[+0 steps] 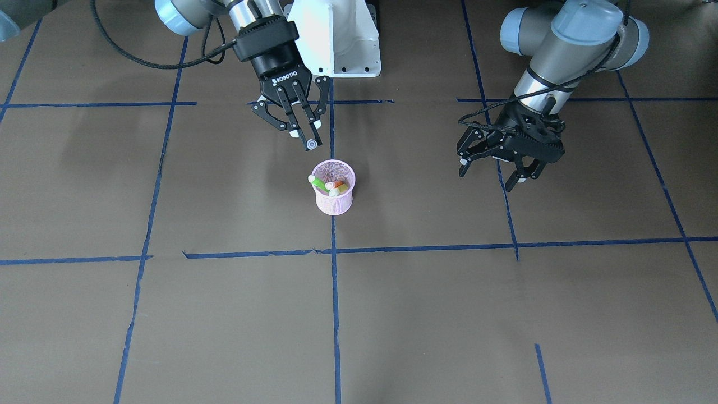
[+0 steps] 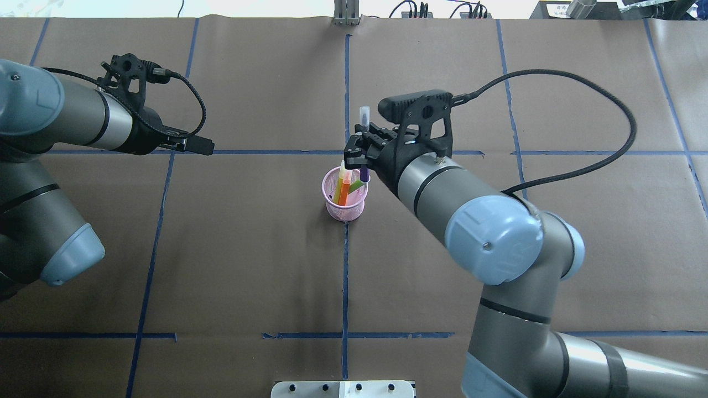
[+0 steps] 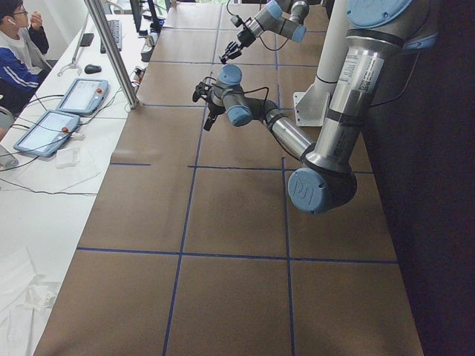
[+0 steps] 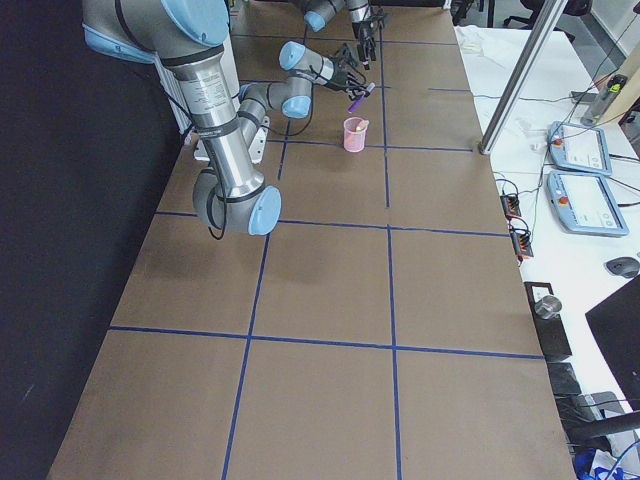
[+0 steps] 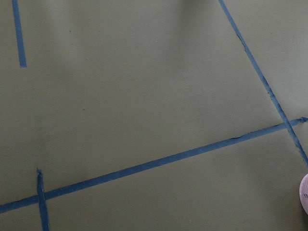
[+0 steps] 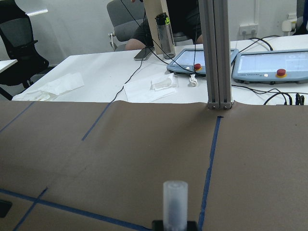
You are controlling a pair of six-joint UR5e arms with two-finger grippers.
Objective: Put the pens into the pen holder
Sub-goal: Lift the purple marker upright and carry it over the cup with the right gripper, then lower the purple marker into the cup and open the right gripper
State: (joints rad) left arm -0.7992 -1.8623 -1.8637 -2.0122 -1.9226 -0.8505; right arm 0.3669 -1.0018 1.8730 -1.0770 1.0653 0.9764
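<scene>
I have the right gripper [image 2: 362, 157] clamped on the purple pen [image 2: 363, 141], tilted just above the pink cup [image 2: 345, 213] so it should drop beside the green pen, orange pen and yellow pen, while the left gripper [image 1: 493, 168] hangs open and empty, well aside.

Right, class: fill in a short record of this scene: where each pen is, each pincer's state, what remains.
pen holder: pink mesh cup, upright
inside it: orange pen, green pen, yellow pen
purple pen: gripped in right pincer, by the holder's rim, not released
left pincer: open, empty, away from the holder
remaining: purple pen into the holder
</scene>
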